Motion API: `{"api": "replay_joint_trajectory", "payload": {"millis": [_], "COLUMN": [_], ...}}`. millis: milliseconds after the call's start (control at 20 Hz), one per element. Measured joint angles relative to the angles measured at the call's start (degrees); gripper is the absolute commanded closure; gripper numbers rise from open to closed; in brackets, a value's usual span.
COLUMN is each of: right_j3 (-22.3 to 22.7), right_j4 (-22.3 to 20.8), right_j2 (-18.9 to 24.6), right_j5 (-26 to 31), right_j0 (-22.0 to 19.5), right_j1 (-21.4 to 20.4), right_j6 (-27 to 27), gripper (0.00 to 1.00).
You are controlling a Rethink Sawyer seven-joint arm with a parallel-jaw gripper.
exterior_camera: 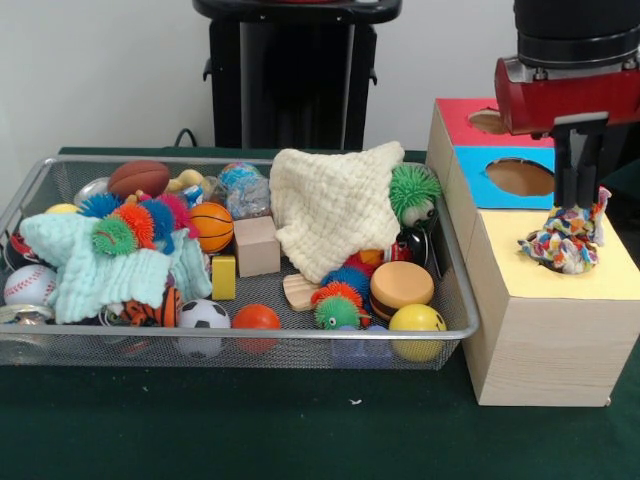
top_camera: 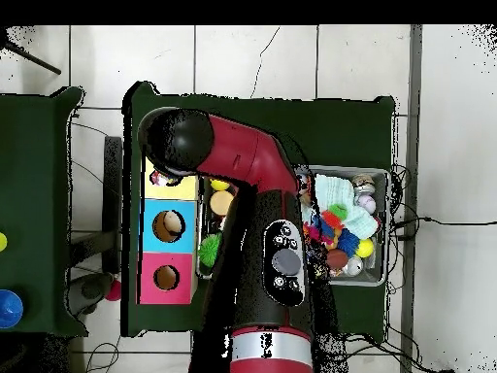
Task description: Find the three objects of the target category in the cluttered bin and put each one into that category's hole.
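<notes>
My gripper [exterior_camera: 575, 208] hangs over the yellow top [exterior_camera: 610, 285] of the wooden sorting box, its black fingers [exterior_camera: 575, 170] shut on a multicoloured knotted rope toy [exterior_camera: 565, 242]. The toy sits partly in the yellow panel's hole, whose rim shows around it. Behind it are the blue panel's hole [exterior_camera: 520, 177] and the red panel's hole [exterior_camera: 487, 121]. From overhead, the arm's black head [top_camera: 177, 141] hides the gripper; only a speck of the toy [top_camera: 160, 179] shows on the yellow panel [top_camera: 182, 186].
The wire bin [exterior_camera: 250, 336] at left holds a cream cloth [exterior_camera: 330, 205], a mint cloth [exterior_camera: 100, 265], spiky balls [exterior_camera: 338, 305], a green furry ball [exterior_camera: 413, 192], a basketball [exterior_camera: 211, 226], a wooden block [exterior_camera: 257, 245] and a burger toy [exterior_camera: 400, 287].
</notes>
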Motion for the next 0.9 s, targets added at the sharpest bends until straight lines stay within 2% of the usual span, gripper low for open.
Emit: {"api": "replay_joint_trajectory", "payload": {"millis": [350,900], "right_j3": [0.0,0.4], "right_j4": [-3.6,-3.9], "right_j2": [-0.1,-0.1], "right_j5": [0.0,0.0], "right_j0": [-1.6,-4.1], "right_j1": [-2.1,-3.3], "right_j6": [0.0,0.0], "gripper": [1.00,1.00]}}
